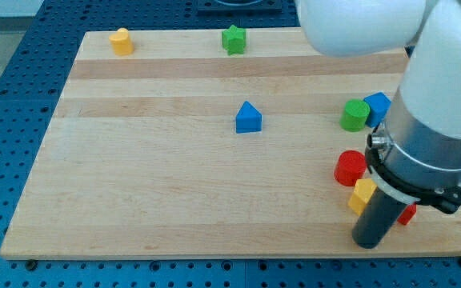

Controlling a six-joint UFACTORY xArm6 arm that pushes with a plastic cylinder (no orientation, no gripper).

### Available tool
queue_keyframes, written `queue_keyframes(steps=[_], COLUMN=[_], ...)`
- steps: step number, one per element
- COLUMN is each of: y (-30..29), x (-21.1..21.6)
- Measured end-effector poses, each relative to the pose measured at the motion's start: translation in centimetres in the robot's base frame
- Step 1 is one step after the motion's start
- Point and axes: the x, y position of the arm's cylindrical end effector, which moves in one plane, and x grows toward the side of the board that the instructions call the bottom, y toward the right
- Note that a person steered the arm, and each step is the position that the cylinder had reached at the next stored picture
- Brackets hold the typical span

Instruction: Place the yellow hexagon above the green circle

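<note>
The yellow hexagon block (121, 42) was seen near the wooden board's (158, 184) bottom right, apart from the green circle block (354, 115) at the view's right, which touched a blue block (378, 105). No claw was fitted, only a dark rod; my tip (368, 243) was placed near the bottom right, just below the yellow block (362, 194) beside a red cylinder (349, 168).

The yellow hexagon (121, 41) stands upright near the tabletop's (150, 176) bottom right. The green circle (355, 115), a short cylinder, lies far toward the view's right, touching a blue block (378, 105).
</note>
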Motion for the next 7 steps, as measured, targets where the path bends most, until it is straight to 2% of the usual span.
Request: queue_keyframes(steps=[5, 7], y=[0.4, 1.8], x=[-6.0, -6.9])
